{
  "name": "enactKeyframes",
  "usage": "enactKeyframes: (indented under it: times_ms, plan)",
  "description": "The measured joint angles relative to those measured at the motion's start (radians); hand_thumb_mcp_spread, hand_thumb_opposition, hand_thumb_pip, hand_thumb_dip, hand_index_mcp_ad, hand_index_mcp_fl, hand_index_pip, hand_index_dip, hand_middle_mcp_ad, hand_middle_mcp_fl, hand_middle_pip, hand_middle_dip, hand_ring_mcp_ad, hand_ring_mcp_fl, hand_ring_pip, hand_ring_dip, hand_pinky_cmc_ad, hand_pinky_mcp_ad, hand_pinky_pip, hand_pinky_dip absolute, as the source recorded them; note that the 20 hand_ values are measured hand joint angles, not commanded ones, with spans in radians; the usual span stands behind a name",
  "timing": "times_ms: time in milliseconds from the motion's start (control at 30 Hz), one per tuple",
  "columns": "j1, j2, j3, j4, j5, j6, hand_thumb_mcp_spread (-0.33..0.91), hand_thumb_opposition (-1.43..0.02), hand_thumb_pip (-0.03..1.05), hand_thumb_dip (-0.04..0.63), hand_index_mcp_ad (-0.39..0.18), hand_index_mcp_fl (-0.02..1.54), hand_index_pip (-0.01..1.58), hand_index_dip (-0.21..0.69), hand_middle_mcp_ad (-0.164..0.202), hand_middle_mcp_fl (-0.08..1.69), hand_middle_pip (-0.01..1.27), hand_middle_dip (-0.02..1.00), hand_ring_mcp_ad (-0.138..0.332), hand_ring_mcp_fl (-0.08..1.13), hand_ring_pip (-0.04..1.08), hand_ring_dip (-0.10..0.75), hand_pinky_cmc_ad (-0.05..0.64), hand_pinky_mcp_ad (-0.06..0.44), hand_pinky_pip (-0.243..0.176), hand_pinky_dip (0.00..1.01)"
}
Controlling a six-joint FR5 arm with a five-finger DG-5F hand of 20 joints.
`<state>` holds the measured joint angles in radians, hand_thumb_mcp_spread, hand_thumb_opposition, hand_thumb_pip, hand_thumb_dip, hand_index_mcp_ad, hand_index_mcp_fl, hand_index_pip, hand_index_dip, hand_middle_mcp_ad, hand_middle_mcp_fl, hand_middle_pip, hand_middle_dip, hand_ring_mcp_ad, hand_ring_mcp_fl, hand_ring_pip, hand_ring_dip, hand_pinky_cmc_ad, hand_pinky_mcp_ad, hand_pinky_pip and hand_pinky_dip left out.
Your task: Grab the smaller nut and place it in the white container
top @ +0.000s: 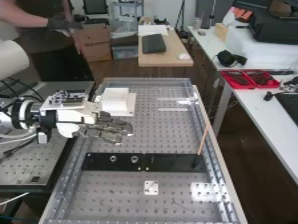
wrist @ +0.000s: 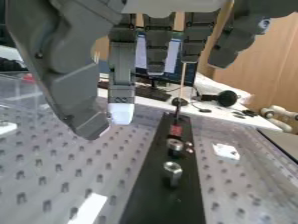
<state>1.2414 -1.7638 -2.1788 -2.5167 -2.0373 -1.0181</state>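
At the high frame's centre-left, the open hand (top: 106, 131) hung between the white container (top: 115, 100), higher up, and the larger nut (top: 113, 158), lower down. The smaller nut's position could not be told.

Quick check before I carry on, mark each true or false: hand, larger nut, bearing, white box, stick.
The hand is curled round the larger nut. False: its fingers are open, and that nut stands on the black bar.
The larger nut and the bearing stand apart on the bar. True.
In the high view, the white box is on the near side of the bar. False: it is beyond the bar, toward the far end.
A thin stick rises near the bar's right-hand end in the high view. True.
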Motion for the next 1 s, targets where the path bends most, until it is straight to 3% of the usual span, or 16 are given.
enactKeyframes:
  times_ms: [467, 1000]
  plan:
    - [0.201, 0.034, 0.021, -0.056, 0.003, 0.008, 0.41, -0.84, 0.7, 0.253, -0.098, 0.25, 1.51, 0.218, 0.035, 0.09, 0.14, 0.24, 0.124, 0.0, 0.1, 0.093, 0.298, 0.183, -0.044, 0.18]
    - [0.377, -0.01, 0.054, -0.096, -0.046, 0.038, 0.41, -0.84, 0.7, 0.253, -0.098, 0.25, 1.51, 0.218, 0.035, 0.09, 0.14, 0.24, 0.124, 0.0, 0.1, 0.093, 0.298, 0.182, -0.044, 0.18]
